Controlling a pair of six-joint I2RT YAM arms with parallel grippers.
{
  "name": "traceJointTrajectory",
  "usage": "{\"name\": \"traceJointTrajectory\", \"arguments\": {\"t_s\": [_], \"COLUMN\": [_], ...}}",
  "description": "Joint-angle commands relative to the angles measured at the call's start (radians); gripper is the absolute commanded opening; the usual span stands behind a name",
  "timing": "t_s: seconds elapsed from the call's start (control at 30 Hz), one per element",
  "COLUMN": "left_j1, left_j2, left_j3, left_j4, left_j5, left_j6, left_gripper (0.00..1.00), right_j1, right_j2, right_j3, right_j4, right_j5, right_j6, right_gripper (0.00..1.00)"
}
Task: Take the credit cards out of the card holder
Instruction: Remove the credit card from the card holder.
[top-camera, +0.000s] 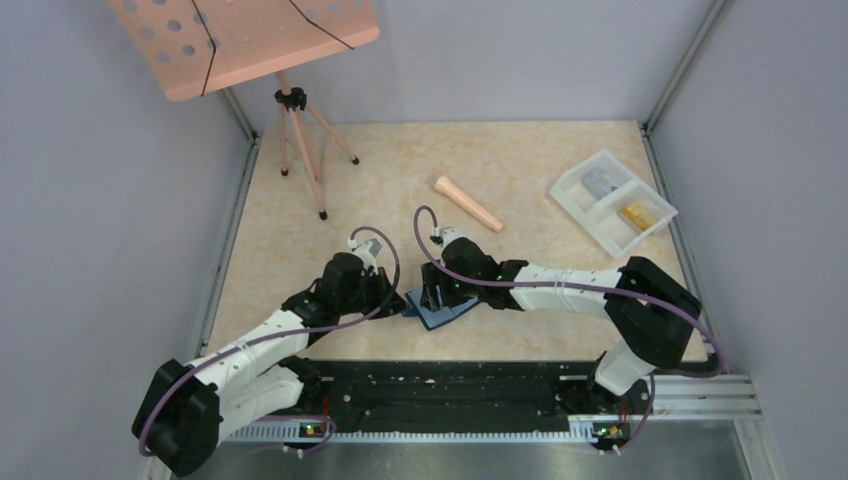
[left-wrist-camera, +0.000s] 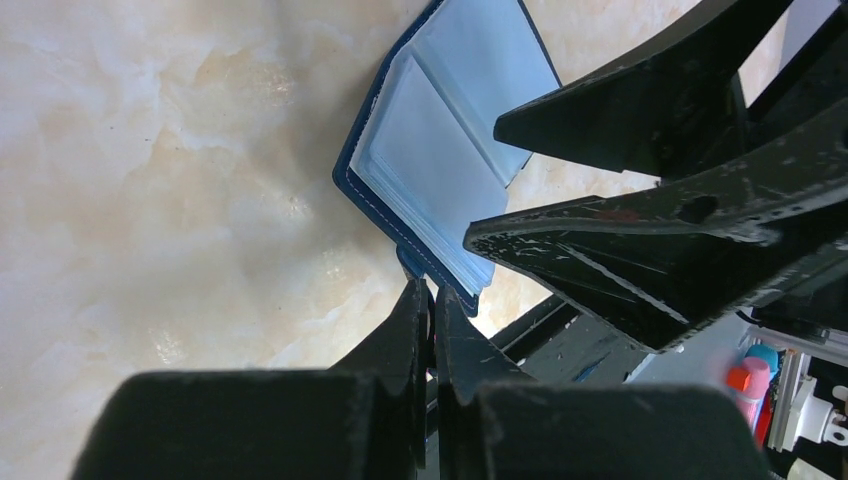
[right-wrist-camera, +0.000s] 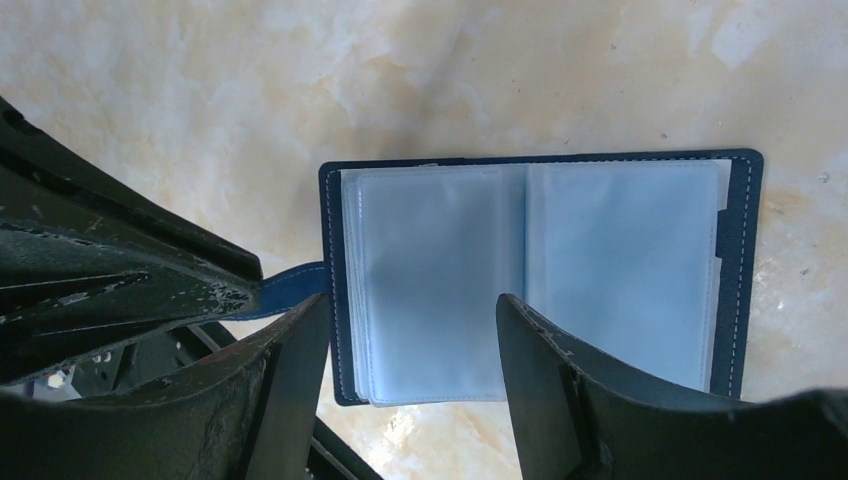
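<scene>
Tab (right-wrist-camera: 295, 285) of card holder (right-wrist-camera: 600, 270) clamped in left end effector (left-wrist-camera: 432, 290); right end effector (right-wrist-camera: 412, 305) open astride it; tray (top-camera: 583, 222) well apart.

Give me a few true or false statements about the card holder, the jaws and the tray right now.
1. The card holder lies open on the table. True.
2. The left jaws stand wide open. False: they are shut on the holder's tab.
3. The right jaws are open over the holder's pockets. True.
4. The white tray is empty. False: it holds a grey card and a gold card, one per compartment.
</scene>
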Motion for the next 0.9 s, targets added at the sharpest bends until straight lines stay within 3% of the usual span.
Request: {"name": "traceJointTrajectory", "arguments": {"t_s": [0.0,0.3,0.6,0.87], "left_j1": [-0.001,0.000,0.000,-0.001], "left_j2": [-0.025,-0.042,-0.041,-0.056], "left_j3": [-0.003,0.005,0.010,0.005], "left_j4": [0.044,0.021,-0.026,-0.046], "left_j5": [0.015,0.002,-0.026,-0.039], "left_j6": [-0.004,0.002,0.020,0.020], "left_gripper": [0.00,0.00,0.00,0.00], "right_j1": [0.019,0.034,0.033,0.033], "right_j2": [0.025,0.072,0.051,0.044], "right_j3": [0.054,0.081,0.089,0.092], "right_j4": [-0.020,-0.028,-0.072,-0.096], "right_j5": [0.018,0.037,0.115,0.150], "right_j6": [0.005,0.001,0.000,-0.001], "right_gripper": [0.62,0.62,0.52,0.50]}}
